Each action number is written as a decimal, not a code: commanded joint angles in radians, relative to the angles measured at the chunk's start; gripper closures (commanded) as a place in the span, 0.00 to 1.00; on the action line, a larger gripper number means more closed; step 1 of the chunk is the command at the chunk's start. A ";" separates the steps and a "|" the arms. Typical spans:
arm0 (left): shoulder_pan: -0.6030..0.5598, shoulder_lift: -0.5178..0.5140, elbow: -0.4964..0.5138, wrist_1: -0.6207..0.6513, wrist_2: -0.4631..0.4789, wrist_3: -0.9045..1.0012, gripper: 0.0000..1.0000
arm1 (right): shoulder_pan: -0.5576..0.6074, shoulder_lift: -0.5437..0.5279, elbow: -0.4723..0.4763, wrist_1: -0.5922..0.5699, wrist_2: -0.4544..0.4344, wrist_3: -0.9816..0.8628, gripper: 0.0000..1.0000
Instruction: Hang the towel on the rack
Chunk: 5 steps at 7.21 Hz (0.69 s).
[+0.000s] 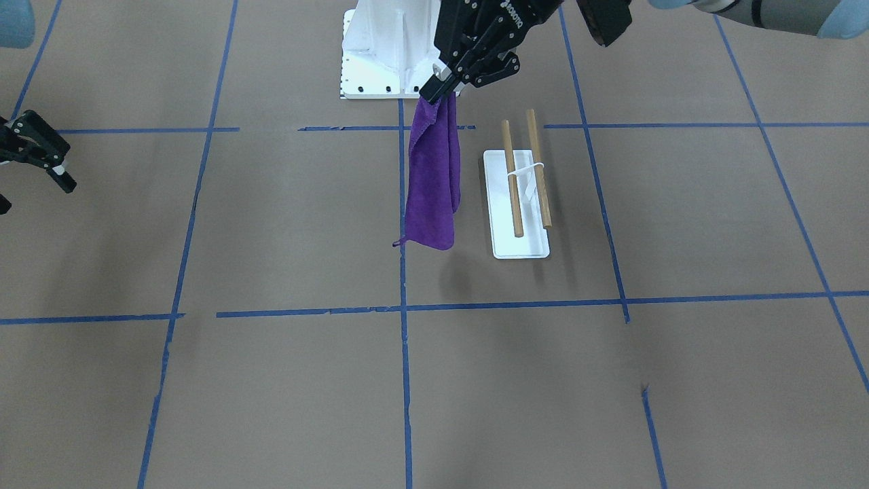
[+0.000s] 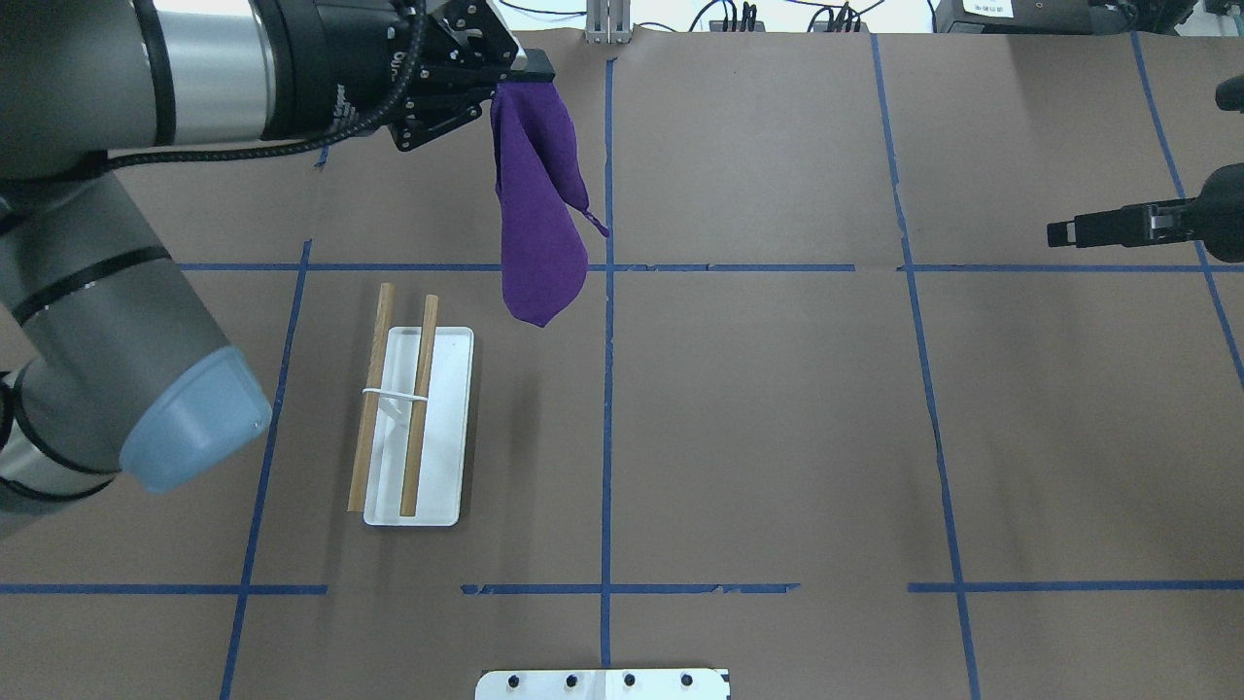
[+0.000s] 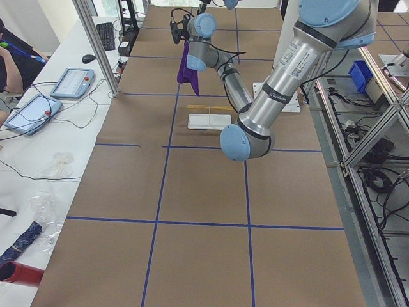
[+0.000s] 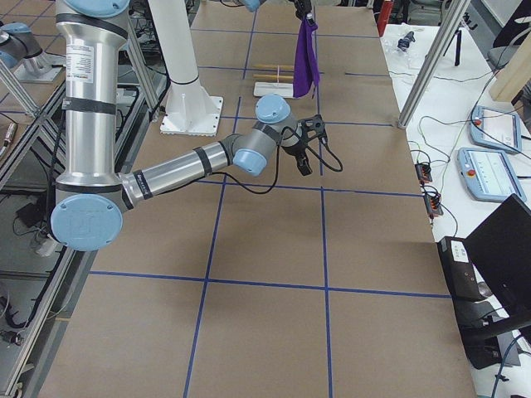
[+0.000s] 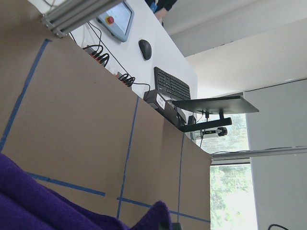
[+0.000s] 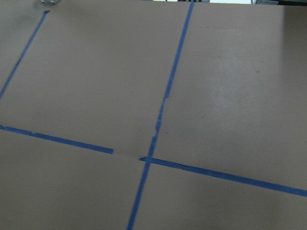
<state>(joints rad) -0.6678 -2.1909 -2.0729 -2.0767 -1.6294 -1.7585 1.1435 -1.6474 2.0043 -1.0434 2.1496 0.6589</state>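
Note:
The purple towel [image 1: 432, 176] hangs by its top corner from my left gripper [image 1: 438, 92], which is shut on it above the table, clear of the surface. A thin loop dangles at its lower corner. In the overhead view the towel [image 2: 539, 214] hangs from the left gripper [image 2: 515, 83] beyond and to the right of the rack [image 2: 421, 389]. The rack [image 1: 512, 180], two wooden dowels on a white base, stands bare beside the towel. The towel fills the bottom of the left wrist view [image 5: 48, 206]. My right gripper [image 2: 1069, 231] is open and empty, far off at the table's right side.
The white bolted pedestal [image 1: 380, 54] stands behind the towel, at the robot's edge of the table [image 2: 603, 683]. Blue tape lines cross the brown table. The right wrist view shows only bare table and tape. Operator desks with tablets lie beyond the far edge.

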 commanded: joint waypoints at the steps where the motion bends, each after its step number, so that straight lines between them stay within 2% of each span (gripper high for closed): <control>1: 0.138 -0.001 -0.105 0.258 0.218 0.014 1.00 | 0.079 -0.002 0.004 -0.287 0.003 -0.253 0.00; 3: 0.251 0.002 -0.193 0.499 0.363 0.014 1.00 | 0.151 -0.003 0.002 -0.538 0.021 -0.452 0.00; 4: 0.287 0.008 -0.222 0.574 0.417 0.014 1.00 | 0.204 -0.014 -0.007 -0.629 0.021 -0.607 0.00; 5: 0.289 0.040 -0.252 0.617 0.422 0.013 1.00 | 0.256 -0.015 -0.025 -0.676 0.042 -0.687 0.00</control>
<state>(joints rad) -0.4002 -2.1768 -2.2879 -1.5323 -1.2394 -1.7445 1.3386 -1.6582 1.9959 -1.6359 2.1750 0.0982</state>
